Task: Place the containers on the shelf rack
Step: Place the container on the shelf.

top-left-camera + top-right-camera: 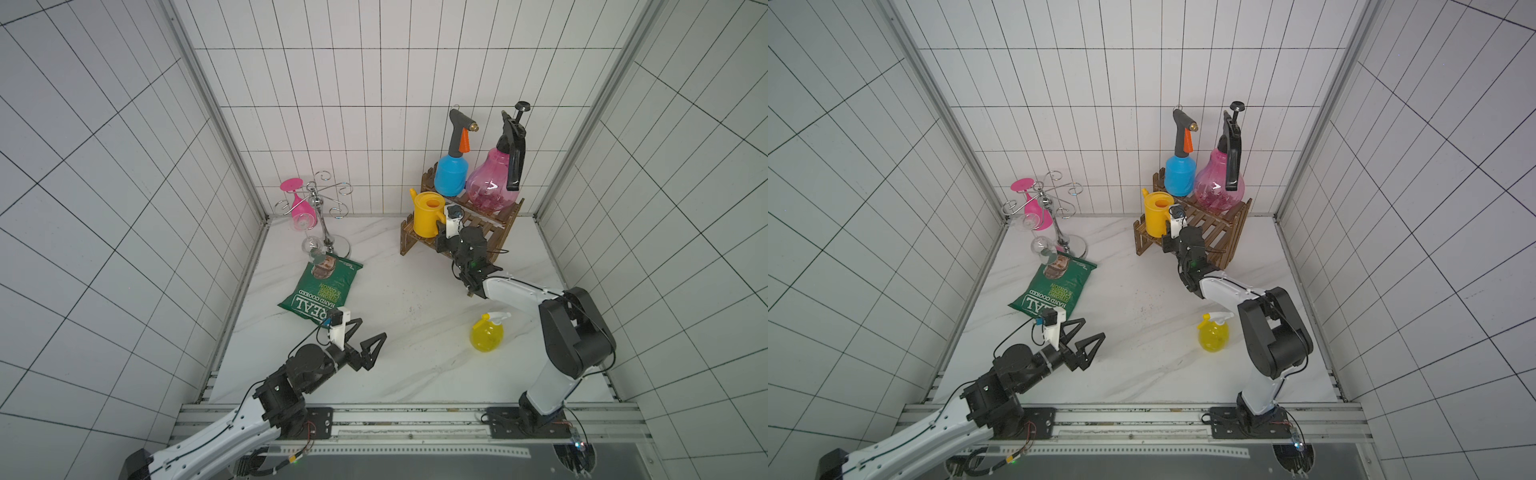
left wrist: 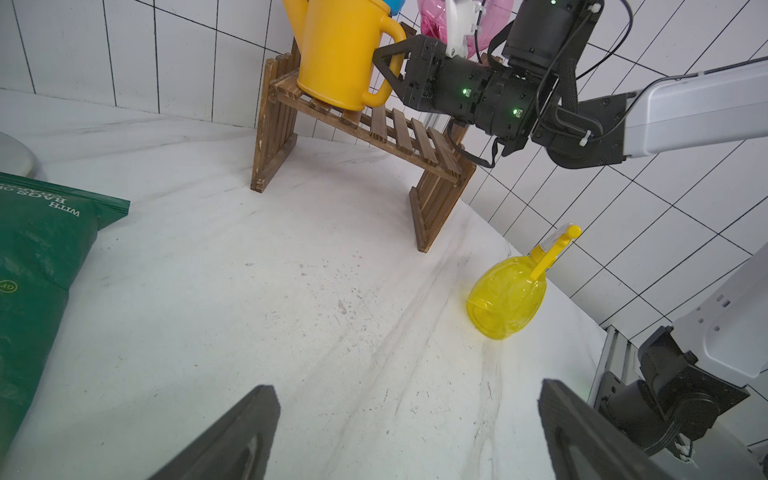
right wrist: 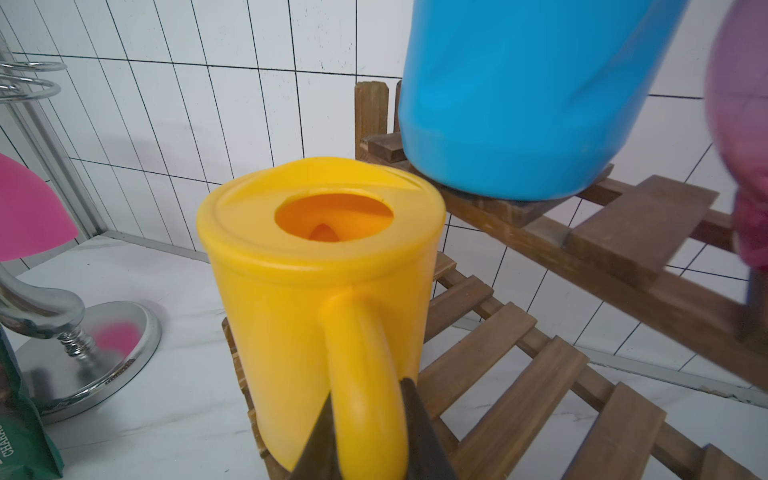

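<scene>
the right tool is clamped on the looped handle of the yellow plastic watering can, one finger on each side. the can stands on the lower tier of the small brown stepped shelf rack of wooden slats, at the rack's 9 o'clock end, its base close to that end edge. bare slats run on toward 3 o'clock under the right wrist. the upper tier is filled nearly edge to edge by the blue sprayer with grey head and orange trigger and the translucent pink sprayer with black pump. the small yellow sprayer with white trigger sits on the white marbled desk at 4 o'clock, just beside the right arm's elbow. the left tool hangs with its jaws wide apart at 7 o'clock, near the green crisp bag. bare desk lies between it and the yellow sprayer.
</scene>
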{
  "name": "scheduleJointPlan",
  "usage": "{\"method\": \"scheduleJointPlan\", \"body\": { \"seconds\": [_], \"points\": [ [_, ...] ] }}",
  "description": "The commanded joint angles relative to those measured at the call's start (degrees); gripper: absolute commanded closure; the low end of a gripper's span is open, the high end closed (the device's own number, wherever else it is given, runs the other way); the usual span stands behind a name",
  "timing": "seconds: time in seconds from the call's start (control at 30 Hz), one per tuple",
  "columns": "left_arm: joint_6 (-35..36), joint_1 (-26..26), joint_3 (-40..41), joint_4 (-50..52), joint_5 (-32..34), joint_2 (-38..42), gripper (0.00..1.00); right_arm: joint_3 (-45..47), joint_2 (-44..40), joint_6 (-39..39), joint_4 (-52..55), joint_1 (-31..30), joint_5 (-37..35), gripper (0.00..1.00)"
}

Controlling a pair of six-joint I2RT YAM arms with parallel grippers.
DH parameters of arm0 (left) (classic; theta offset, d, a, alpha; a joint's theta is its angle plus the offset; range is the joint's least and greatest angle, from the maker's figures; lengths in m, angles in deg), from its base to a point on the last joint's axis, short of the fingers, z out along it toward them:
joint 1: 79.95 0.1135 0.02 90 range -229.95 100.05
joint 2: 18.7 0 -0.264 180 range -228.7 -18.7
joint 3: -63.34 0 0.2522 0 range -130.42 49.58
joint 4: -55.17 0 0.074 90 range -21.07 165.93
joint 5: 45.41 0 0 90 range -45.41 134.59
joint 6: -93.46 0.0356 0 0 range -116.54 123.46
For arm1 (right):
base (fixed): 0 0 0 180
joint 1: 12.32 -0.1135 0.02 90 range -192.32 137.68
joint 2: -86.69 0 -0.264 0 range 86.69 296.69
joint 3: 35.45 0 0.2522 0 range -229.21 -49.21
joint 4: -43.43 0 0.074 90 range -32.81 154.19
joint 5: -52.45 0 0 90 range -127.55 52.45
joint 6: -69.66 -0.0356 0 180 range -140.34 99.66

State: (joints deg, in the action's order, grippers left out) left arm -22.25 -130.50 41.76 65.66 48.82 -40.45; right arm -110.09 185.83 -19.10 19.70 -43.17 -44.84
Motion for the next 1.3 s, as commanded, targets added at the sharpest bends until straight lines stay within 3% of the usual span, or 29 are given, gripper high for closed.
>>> {"method": "scheduleJointPlan", "body": {
  "seconds": [0.0, 0.2, 0.4, 0.53, 0.67, 1.0, 1.27],
  "points": [
    [0.1, 0.3, -1.1, -1.2, -0.3, 0.4, 0.01, -2.4, 1.5, -0.5, -2.6, 0.5, 1.7, 0.79],
    [0.1, 0.3, -1.0, -1.0, -0.3, 0.7, 0.01, -1.1, 1.4, -0.7, -2.7, 0.6, 2.2, 0.58],
    [0.1, 0.4, -1.0, -1.2, -0.6, 0.7, 0.01, 0.9, -0.6, -1.0, -2.8, 0.6, 2.2, 0.47],
    [0.0, 0.4, -1.1, -1.1, -0.7, 1.0, 0.01, 2.8, -4.1, -1.2, -1.4, 0.7, 2.5, 0.32],
    [-0.1, 0.4, -0.7, -1.4, -1.4, 1.7, 0.01, 5.9, -9.8, -1.3, 1.5, 0.8, 4.3, 0.24],
    [0.7, 0.4, -0.5, -6.0, -9.8, 0.5, 0.02, 12.7, -28.2, -3.8, 15.4, 1.1, 15.8, 0.23],
    [-1.3, 0.2, 0.2, -15.6, -17.0, -4.5, 0.02, 23.7, -55.5, -8.7, 27.1, 1.1, 22.3, 0.2]
  ]
}}
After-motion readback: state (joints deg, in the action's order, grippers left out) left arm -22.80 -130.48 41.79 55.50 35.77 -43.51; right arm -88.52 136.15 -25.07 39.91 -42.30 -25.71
